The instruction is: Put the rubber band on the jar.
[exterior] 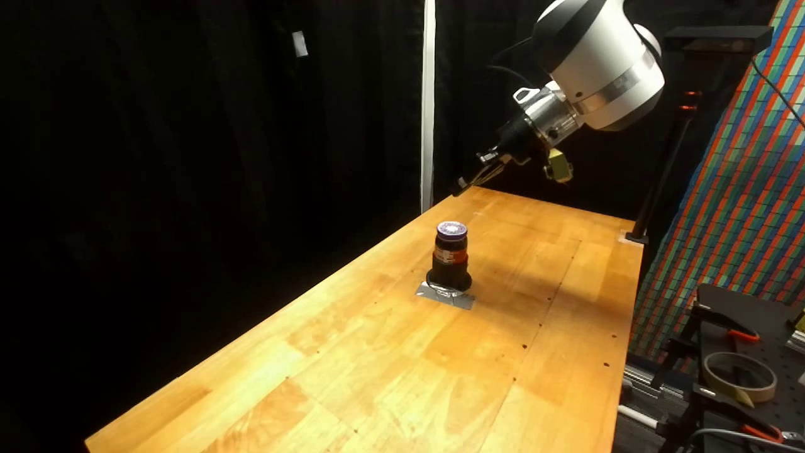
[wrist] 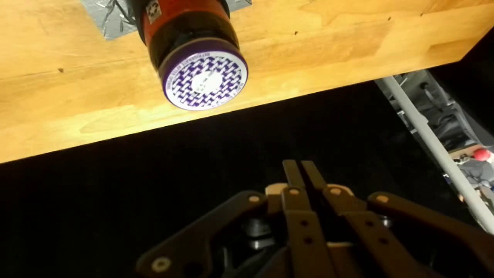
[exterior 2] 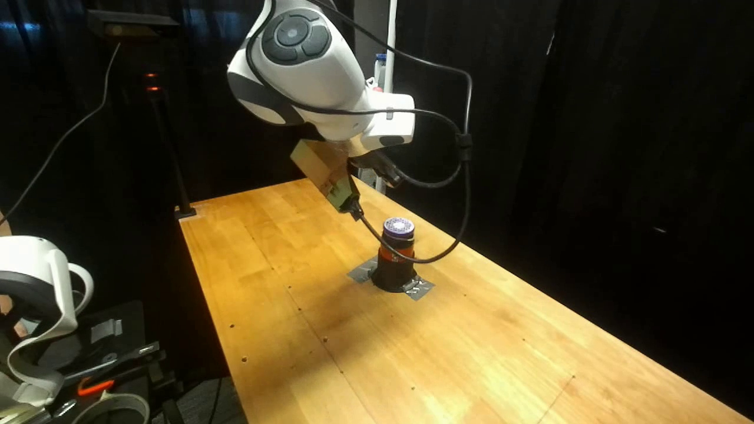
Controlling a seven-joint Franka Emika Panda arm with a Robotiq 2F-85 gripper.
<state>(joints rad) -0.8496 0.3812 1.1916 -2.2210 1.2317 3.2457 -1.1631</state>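
The jar is dark with a red-orange label and a purple-and-white lid. It stands upright in a black holder taped to the wooden table, and shows in both exterior views. In the wrist view the jar is at the upper left, lid toward the camera. My gripper is tilted above and beyond the jar, apart from it. In the wrist view the gripper's fingers are together with a thin dark gap; nothing shows between them. A thin dark loop lies round the holder's base; I cannot tell whether it is the rubber band.
Grey tape fixes the holder to the table. A camera cable hangs from the arm and crosses before the jar. A dark pole stands at the table's far corner. A cart with a tape roll stands beside the table.
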